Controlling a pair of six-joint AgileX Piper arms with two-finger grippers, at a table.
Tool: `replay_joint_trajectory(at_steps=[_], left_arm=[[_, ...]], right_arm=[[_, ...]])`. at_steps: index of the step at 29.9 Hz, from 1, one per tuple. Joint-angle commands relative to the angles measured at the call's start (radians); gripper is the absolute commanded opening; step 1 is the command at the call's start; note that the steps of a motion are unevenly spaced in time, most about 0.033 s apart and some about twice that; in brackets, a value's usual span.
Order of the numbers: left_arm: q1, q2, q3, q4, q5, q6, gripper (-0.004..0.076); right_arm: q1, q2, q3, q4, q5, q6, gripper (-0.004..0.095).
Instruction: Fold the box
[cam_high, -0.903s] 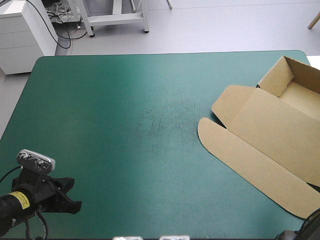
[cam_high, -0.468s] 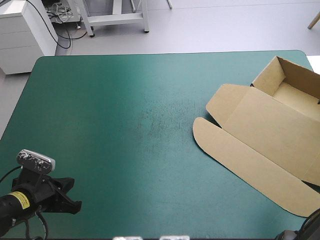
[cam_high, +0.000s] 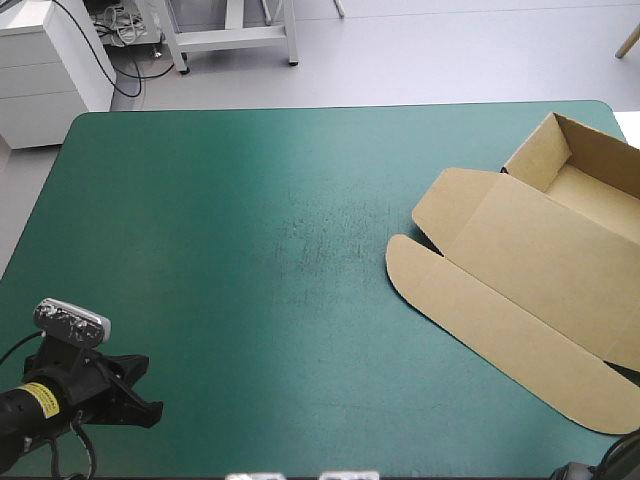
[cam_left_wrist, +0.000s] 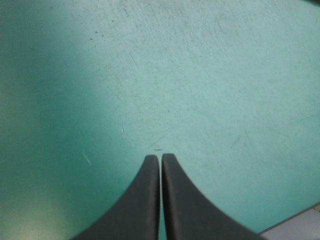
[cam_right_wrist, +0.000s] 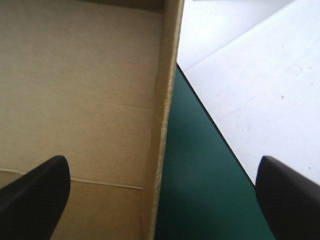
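Note:
The brown box (cam_high: 530, 265) lies at the table's right side as an open tray with raised walls at its far end (cam_high: 575, 165) and the lid and rounded flap flat toward the front. In the right wrist view my right gripper (cam_right_wrist: 162, 165) is open, its black fingers wide apart on either side of one upright wall's edge (cam_right_wrist: 164, 115), not touching it; the box's floor (cam_right_wrist: 80, 90) lies under one finger. My left gripper (cam_high: 148, 408) hovers well above the table's front left corner, far from the box. Its fingers (cam_left_wrist: 161, 156) are shut over bare teal-green cover.
The box reaches the table's right edge (cam_right_wrist: 210, 115), with pale floor beyond it. The teal-green cover (cam_high: 280, 250) stretches bare across the middle and left. Of the right arm only a dark bit (cam_high: 622, 458) shows at the front right corner.
The box slid a little toward the table's left and far side, then stayed put. The right arm's dark shape at the front right corner has drawn back. The left arm has not moved.

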Motion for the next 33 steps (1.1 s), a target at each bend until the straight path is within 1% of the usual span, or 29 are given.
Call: replay_joint_trajectory(at_steps=[1, 4, 6, 7, 9, 10, 13, 14, 16, 19, 21, 23, 24, 28, 32, 33], left_arm=[[-0.003, 0.005, -0.022, -0.009, -0.055, -0.006, -0.0008], [-0.003, 0.005, -0.022, -0.008, -0.055, -0.006, -0.0008], [-0.003, 0.005, -0.022, -0.006, -0.055, -0.006, -0.0008], [-0.003, 0.005, -0.022, -0.006, -0.055, -0.006, -0.0008], [-0.003, 0.005, -0.022, -0.006, -0.055, -0.006, -0.0008], [-0.003, 0.005, -0.022, -0.006, -0.055, -0.006, -0.0008], [-0.003, 0.005, -0.022, -0.006, -0.055, -0.006, -0.0008], [-0.003, 0.005, -0.022, -0.011, -0.055, -0.006, -0.0008], [-0.003, 0.005, -0.022, -0.024, -0.055, -0.006, -0.0008], [-0.003, 0.005, -0.022, -0.019, -0.055, -0.006, -0.0008], [-0.003, 0.005, -0.022, -0.017, -0.057, -0.050, -0.0008], [-0.003, 0.005, -0.022, -0.017, -0.060, -0.101, -0.0008], [-0.003, 0.005, -0.022, -0.015, -0.060, -0.101, -0.0008], [-0.003, -0.002, -0.020, -0.001, -0.100, -0.093, -0.0008], [-0.003, -0.056, 0.024, -0.017, -0.163, -0.079, -0.0008], [-0.003, -0.076, 0.043, -0.017, -0.180, -0.079, -0.0008]], right_arm=[[-0.008, -0.148, -0.036, 0.067, -0.013, -0.026, 0.0925], [-0.005, -0.222, -0.036, 0.210, -0.013, -0.079, 0.0922], [-0.005, -0.263, -0.031, 0.292, -0.013, -0.110, 0.0877], [0.003, -0.288, -0.023, 0.327, -0.013, -0.128, 0.0822], [0.026, -0.336, -0.001, 0.356, -0.013, -0.157, 0.0655], [0.047, -0.354, 0.010, 0.356, -0.013, -0.160, 0.0519], [0.135, -0.407, 0.045, 0.358, -0.018, -0.209, 0.0037], [0.168, -0.419, 0.053, 0.363, -0.034, -0.217, -0.0011], [0.229, -0.422, 0.052, 0.363, -0.048, -0.225, 0.0001], [0.324, -0.422, 0.054, 0.363, -0.022, -0.225, 0.0001], [0.395, -0.424, 0.068, 0.354, -0.017, -0.225, 0.0000], [0.466, -0.444, 0.108, 0.340, -0.042, -0.225, 0.0000], [0.495, -0.455, 0.138, 0.330, -0.058, -0.225, 0.0000], [0.624, -0.563, 0.308, 0.235, -0.205, -0.226, 0.0000], [0.735, -0.712, 0.510, 0.153, -0.410, -0.226, -0.0002], [0.754, -0.752, 0.556, 0.148, -0.455, -0.226, -0.0002]])
